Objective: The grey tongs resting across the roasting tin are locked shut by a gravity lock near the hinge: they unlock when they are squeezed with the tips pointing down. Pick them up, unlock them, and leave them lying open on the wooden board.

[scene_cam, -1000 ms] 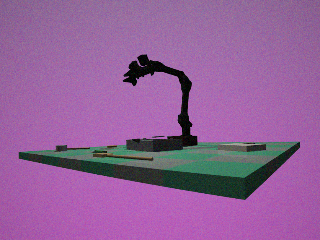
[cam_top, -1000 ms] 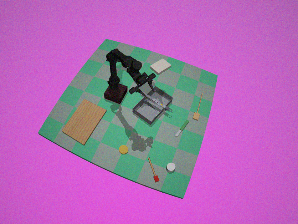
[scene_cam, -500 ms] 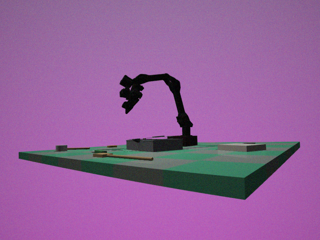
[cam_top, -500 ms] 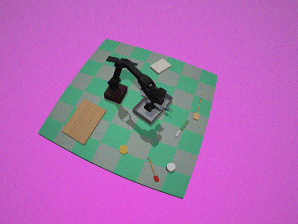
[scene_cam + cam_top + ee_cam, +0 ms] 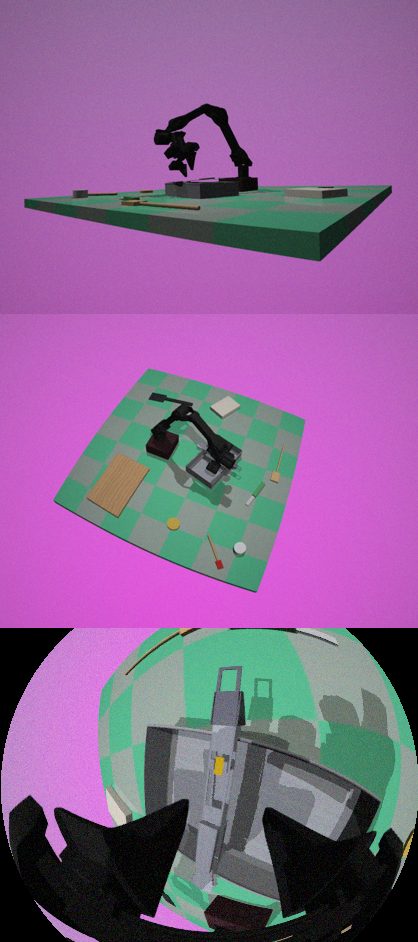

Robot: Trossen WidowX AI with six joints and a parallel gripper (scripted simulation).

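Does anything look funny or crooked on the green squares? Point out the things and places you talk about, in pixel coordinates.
Nothing looks spilled or broken. The grey tongs (image 5: 206, 855) do look a bit odd, because they lie across the roasting tin (image 5: 198, 476) (image 5: 200, 190) (image 5: 320, 759) like a bridge and poke out past its edges. But that is where the job says they start.

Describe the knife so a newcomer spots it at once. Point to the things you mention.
Find the tin (image 5: 199, 477) (image 5: 200, 190) (image 5: 150, 773) under the gripper (image 5: 224, 472) (image 5: 189, 173) (image 5: 226, 809). In the top view, the knife (image 5: 258, 489) lies to its right, before the spatula with the tan head (image 5: 275, 476) (image 5: 130, 203). Only the knife has a green handle and pale blade.
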